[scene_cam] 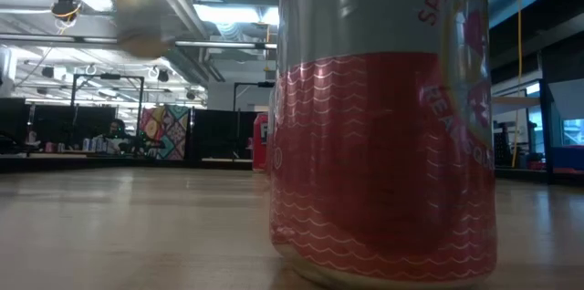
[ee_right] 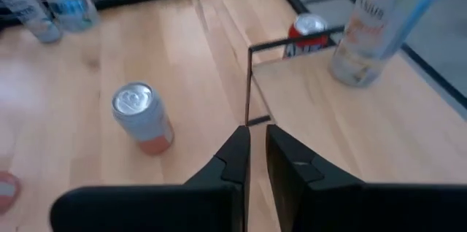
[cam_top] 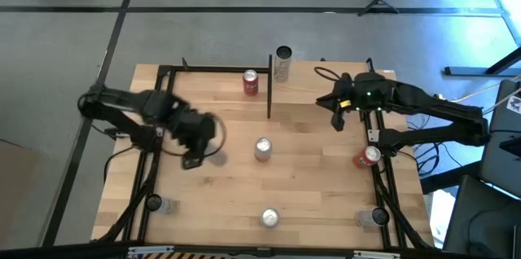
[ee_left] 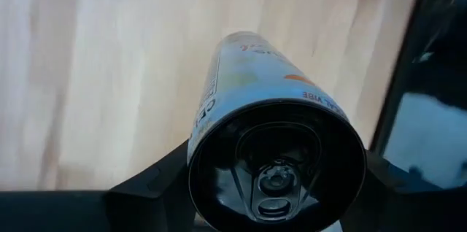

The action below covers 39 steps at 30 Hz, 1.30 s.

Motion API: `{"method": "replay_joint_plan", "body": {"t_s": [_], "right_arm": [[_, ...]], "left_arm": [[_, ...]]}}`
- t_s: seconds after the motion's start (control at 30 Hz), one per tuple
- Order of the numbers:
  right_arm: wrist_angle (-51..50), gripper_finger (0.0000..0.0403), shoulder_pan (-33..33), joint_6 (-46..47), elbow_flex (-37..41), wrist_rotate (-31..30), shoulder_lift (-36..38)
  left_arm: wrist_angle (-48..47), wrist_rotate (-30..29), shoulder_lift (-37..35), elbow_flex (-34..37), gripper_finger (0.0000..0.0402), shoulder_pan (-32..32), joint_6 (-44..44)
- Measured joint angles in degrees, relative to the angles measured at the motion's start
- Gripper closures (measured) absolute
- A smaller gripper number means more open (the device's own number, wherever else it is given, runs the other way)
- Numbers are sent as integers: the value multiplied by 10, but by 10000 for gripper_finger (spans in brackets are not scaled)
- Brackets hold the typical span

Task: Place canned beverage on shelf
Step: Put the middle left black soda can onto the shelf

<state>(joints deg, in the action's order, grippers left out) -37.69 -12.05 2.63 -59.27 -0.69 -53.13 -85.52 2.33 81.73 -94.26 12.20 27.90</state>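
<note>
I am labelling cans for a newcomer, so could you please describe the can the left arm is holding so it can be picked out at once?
Start at the wooden table and go to its left side, where the left gripper hangs. Between its fingers lies a tall pale can with orange markings. Unlike the other cans, which stand on the table, it is gripped in the fingers.

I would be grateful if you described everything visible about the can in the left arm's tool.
The can is a slim, light-coloured metal beverage can with orange markings and printed lettering. Its dark top, with the pull tab unopened, faces the wrist camera. It is gripped between the left tool's fingers above the wooden tabletop, tilted rather than upright.
</note>
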Motion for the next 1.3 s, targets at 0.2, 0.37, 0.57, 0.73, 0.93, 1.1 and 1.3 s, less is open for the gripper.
{"method": "replay_joint_plan", "body": {"t_s": [0.2, 0.37, 0.57, 0.73, 0.93, 1.1, 1.3], "right_arm": [[-4, 366, 0, -29, 0, 44, 16], [-5, 366, 0, -43, 0, 69, 16], [-14, 366, 1, -56, 1, 105, 20], [-34, 365, 1, -56, 1, 113, 18], [-117, 365, 1, -39, 1, 107, 16], [-135, 366, 1, -12, 17, 93, 18], [-26, 366, 1, 19, 110, 124, 16]], "left_arm": [[-20, -4, 147, -230, 179, -60, -92], [-42, -3, 261, -408, 179, -89, -157], [3, -14, 277, -377, 179, -119, -187], [32, -32, 289, -377, 179, -124, -220], [75, -33, 311, -375, 179, -127, -261], [83, -37, 355, -373, 179, -135, -287], [81, -30, 394, -373, 179, -142, -304]]}}
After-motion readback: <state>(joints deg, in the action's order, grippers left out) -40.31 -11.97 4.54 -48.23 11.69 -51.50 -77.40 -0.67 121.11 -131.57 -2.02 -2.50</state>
